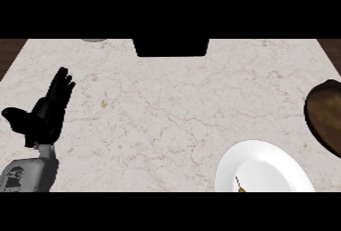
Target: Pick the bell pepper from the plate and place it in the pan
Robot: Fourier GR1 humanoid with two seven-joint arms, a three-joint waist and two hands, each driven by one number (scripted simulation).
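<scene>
Left hand point(47, 113) at the view's left, fingers straight and pointing up, thumb spread to the side; holds nothing, resting over the counter point(166, 113). Grey forearm enters from the lower left corner. Right hand not visible. White plate point(266, 162) at lower right, cut by the lower edge; a small brownish-yellow bit point(240, 187) shows at its bottom, possibly the bell pepper's stem, cannot tell. Dark brown pan point(326, 115) at the right edge, just above the plate, nothing seen inside it.

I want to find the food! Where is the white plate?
In the head view the plate sits at the lower right of the counter, just below the brown pan at the right edge, far from the left hand.
</scene>
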